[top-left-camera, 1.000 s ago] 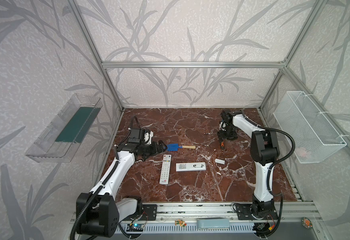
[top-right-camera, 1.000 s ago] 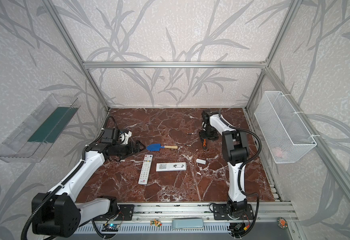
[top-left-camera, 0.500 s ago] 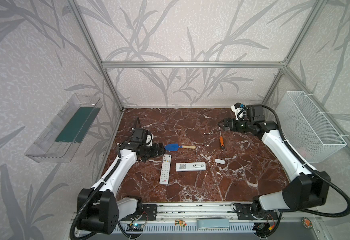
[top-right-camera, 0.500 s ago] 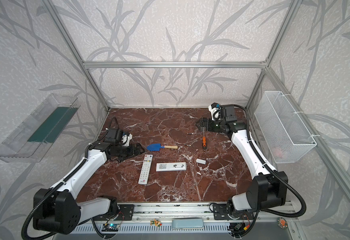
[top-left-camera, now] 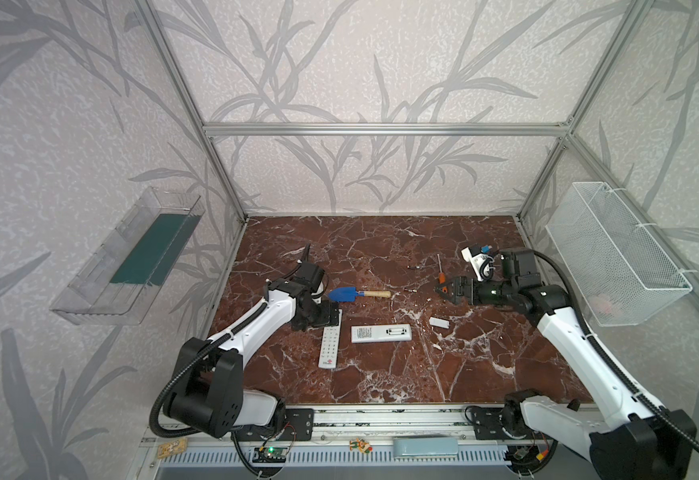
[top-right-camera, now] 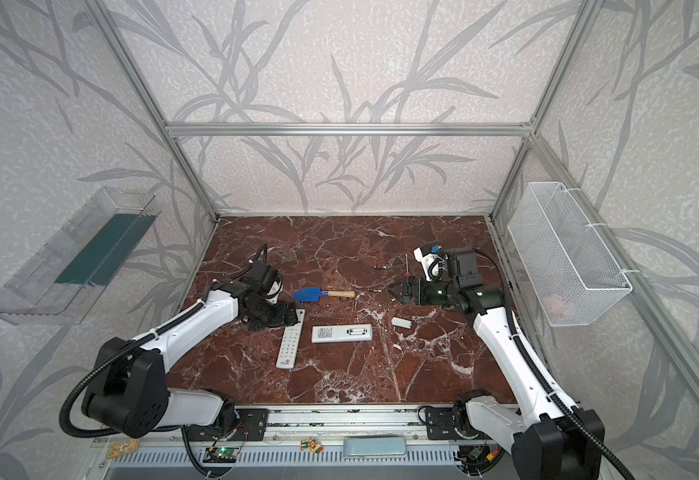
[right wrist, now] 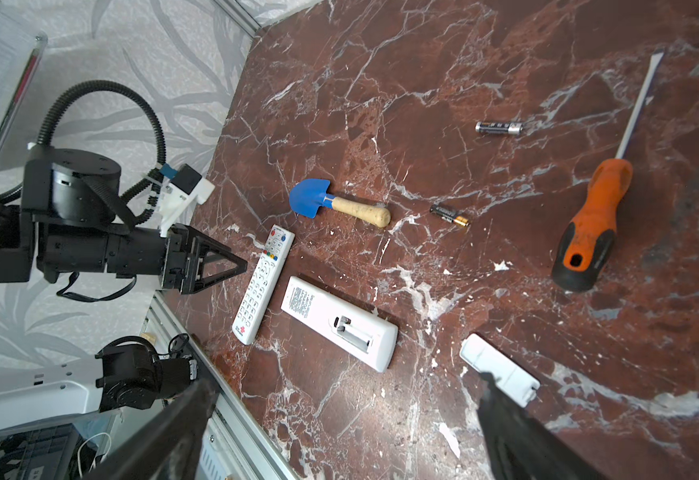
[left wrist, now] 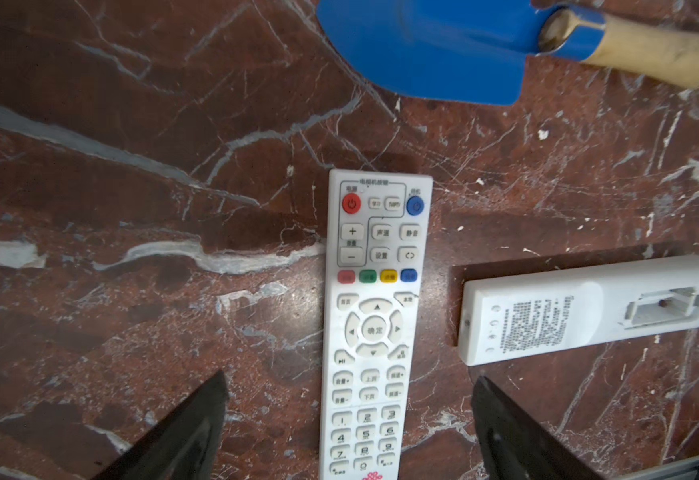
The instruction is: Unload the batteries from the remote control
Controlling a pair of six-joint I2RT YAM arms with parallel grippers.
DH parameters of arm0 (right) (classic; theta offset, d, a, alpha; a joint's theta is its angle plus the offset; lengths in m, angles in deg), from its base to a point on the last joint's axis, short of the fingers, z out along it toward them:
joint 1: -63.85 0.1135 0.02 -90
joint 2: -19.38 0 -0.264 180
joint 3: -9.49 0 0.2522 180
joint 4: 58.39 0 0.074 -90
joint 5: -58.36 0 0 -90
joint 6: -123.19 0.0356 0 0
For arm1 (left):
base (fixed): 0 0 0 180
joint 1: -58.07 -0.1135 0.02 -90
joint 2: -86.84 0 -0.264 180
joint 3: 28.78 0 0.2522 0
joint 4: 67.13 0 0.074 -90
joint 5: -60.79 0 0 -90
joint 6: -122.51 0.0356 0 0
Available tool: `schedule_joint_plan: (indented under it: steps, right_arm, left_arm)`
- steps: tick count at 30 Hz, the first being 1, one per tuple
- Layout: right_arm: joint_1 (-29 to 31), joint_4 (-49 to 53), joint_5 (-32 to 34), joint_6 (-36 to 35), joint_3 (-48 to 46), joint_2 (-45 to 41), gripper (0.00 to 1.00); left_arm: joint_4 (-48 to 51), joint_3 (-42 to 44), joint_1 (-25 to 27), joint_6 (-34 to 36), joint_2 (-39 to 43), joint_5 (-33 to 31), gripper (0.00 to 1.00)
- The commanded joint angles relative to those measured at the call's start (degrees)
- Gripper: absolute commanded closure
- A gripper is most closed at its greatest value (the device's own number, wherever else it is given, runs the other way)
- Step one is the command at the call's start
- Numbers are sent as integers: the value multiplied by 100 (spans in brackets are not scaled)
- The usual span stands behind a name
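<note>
Nearest me, lower centre in both top views, a long white button remote [top-left-camera: 330, 345] lies face up on the red-brown marble tabletop [top-left-camera: 402, 374]. Just right of it is a chunky white plastic remote [top-left-camera: 381, 333], face down and crosswise. Its battery bay is uncovered and shows only contacts in the right wrist view. A small white rectangular plastic cover [top-left-camera: 439, 322] lies apart, further right.

The left gripper [top-left-camera: 334, 318] hangs over the button remote. In the left wrist view its black fingers [left wrist: 198, 419] stand apart on either side of the remote, gripping nothing.

Behind that, mid-frame, is a blue toy trowel with a wooden handle [top-left-camera: 358, 294]. I count two small dark cylinder batteries [right wrist: 449, 215], both loose on the marble. The gold-ended cell [top-left-camera: 411, 291] lies between the trowel handle and the right gripper [top-left-camera: 440, 287].

The right gripper points toward frame centre, and I can't tell its height above the marble. Its fingers [right wrist: 518, 432] are spread wide in the right wrist view, holding nothing.

An orange-handled flat screwdriver [top-left-camera: 442, 277] lies just behind that gripper, shaft pointing toward the back wall. Farthest back, the silver-ended cell [top-left-camera: 413, 267] lies left of the screwdriver shaft.
</note>
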Motion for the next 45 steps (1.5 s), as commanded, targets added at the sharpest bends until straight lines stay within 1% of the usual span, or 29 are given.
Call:
schedule_joint_plan:
  steps: [1,7,11,13,17,25,28,30,34,37,42,45]
  right_arm:
    - [46,89,-184,33,-233,-102,1]
    - [73,40,-271,-3,-322,-17,1]
    - [99,-79,-341,53,-364,29,1]
    - [116,-99,-358,74,-373,54,1]
    - [128,-90,-403,76,-382,9,1]
    - [134,-64,-464,93,-355,-67,1]
    - [134,-63,-473,102,-355,-76,1]
    - [134,-65,-473,115,-362,-80,1]
    - [134,-71,-491,152,-346,-76,1]
    - [143,-65,-491,170,-338,-76,1]
    - [143,-78,-522,229,-346,-102,1]
    - [139,-117,-548,294,-371,-137,1]
  left_arm:
    - [83,-109,84,-21,-157,-122,8]
    - [-13,-129,371,-54,-533,-279,9]
    - [-20,-127,465,-30,-672,-428,13]
    - [-46,-148,492,-21,-762,-439,17]
    - [-108,-169,542,-2,-960,-529,22]
    - [-214,-275,748,-5,-1349,-752,26]
    - [-222,-283,799,5,-1463,-862,29]
    - [-242,-280,833,14,-1532,-905,33]
    - [-258,-248,857,31,-1643,-914,49]
    - [-181,-283,859,48,-1600,-936,55]
    - [108,-435,854,84,-1288,-939,58]
    - [357,-612,817,82,-973,-806,59]
